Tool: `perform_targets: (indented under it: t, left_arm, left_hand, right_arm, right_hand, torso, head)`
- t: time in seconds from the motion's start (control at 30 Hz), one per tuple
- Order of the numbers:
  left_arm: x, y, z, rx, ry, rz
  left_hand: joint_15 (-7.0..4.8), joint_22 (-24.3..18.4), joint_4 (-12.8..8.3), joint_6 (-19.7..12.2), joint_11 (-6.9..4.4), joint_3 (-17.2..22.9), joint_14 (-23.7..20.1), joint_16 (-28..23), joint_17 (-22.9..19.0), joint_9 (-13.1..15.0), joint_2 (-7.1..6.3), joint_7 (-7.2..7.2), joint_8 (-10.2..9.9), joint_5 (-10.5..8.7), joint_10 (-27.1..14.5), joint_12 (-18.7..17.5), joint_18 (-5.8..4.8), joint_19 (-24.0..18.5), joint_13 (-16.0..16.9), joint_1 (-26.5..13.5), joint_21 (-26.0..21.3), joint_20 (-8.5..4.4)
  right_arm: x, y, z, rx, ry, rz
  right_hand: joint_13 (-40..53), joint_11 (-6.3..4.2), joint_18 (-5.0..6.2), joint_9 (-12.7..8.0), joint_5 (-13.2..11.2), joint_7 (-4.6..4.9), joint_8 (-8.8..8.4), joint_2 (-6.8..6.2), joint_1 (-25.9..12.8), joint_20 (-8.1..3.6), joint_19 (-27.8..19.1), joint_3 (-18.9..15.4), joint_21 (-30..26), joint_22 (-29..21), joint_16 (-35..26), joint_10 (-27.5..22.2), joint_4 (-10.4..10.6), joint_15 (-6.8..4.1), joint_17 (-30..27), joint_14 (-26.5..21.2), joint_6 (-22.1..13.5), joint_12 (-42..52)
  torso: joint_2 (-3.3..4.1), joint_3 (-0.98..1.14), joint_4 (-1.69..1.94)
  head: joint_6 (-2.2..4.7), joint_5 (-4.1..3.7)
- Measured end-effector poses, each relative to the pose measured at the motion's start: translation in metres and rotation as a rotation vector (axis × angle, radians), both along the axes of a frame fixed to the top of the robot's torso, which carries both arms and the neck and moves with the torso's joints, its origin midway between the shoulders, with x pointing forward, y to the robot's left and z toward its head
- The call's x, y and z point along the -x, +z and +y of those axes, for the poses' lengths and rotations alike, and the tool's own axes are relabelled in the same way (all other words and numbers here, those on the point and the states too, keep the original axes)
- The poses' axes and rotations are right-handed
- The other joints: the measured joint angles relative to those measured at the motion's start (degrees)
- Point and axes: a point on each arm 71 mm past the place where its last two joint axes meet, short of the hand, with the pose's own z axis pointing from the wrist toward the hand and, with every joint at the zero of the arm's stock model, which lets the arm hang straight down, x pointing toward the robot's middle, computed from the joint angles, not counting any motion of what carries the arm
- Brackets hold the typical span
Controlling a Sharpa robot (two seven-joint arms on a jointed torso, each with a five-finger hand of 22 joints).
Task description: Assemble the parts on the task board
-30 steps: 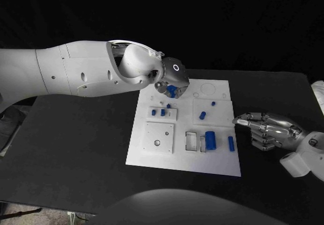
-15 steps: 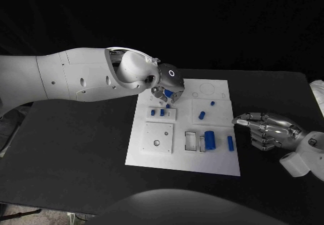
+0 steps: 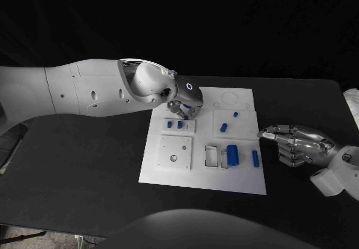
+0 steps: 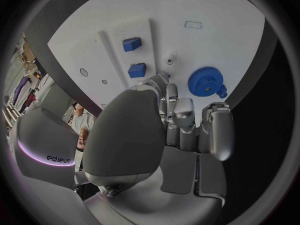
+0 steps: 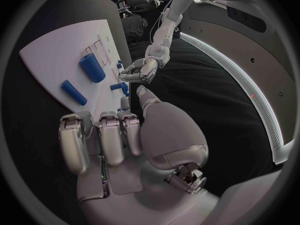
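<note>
The white task board [image 3: 247,181] lies mid-table. My left hand [image 3: 183,106] hangs low over the board's far left corner. In the left wrist view a blue gear [image 4: 205,81] lies flat against the board [image 4: 206,30], with my fingertips [image 4: 215,112] near its rim, not holding it. Two small blue blocks [image 4: 131,44] stand in a raised plate just beyond. My right hand [image 3: 295,145] rests at the board's right edge, fingers curled in and holding nothing. A large blue cylinder [image 3: 233,154] and a thin blue bar [image 3: 256,158] lie next to it.
Two blue pegs [image 3: 224,126] sit on the board's middle right. A square plate with a hole [image 3: 176,152] and open slots [image 3: 211,155] occupy the near half. Black table surrounds the board. My left arm [image 3: 82,96] spans the table's left side.
My left hand has moved down and slightly left, from above the board's far edge to just over its far left corner. The right hand has stayed still.
</note>
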Motion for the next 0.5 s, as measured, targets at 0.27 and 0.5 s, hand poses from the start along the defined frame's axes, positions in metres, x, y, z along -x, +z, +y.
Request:
perform_targets:
  t: [0.27,0.5]
  left_arm:
    - [-0.0006,-0.0027,0.0013,0.001,0.006,0.006]
    - [-0.0023,-0.0045,0.0032,-0.001,0.013,0.002]
  left_hand:
    - [-0.21,0.00,-0.16,-0.70,0.00,-0.16,-0.21,-0.22,-0.13,-0.22,-0.03,-0.16,-0.41,0.00,0.00,-0.66,0.01,0.00,-0.52,0.03,0.00,0.00]
    - [-0.21,0.00,-0.48,-3.01,-0.43,-0.48,-0.21,-0.22,-0.23,-0.63,-0.30,-1.38,-1.40,0.00,0.38,-1.52,0.01,-0.08,-1.13,0.93,-0.20,-0.08]
  right_arm:
    - [0.0002,-0.0003,-0.0002,0.000,0.000,0.000]
    - [0.0004,-0.0004,-0.0002,-0.001,0.001,0.001]
  right_hand:
    - [0.02,0.00,0.00,0.00,0.00,0.00,0.00,0.00,0.00,0.00,0.00,0.00,0.00,0.00,0.00,0.00,0.00,0.00,-0.01,0.00,0.00,0.00]
    - [-0.03,0.00,0.00,0.00,0.00,0.00,0.00,0.00,0.00,0.00,0.00,0.00,0.00,0.00,0.00,0.00,0.00,0.00,-0.01,0.00,0.00,0.02]
  torso:
    - [-0.01,0.00,-0.01]
    - [-0.01,0.00,-0.03]
  head:
    - [0.00,0.05]
    - [0.00,0.03]
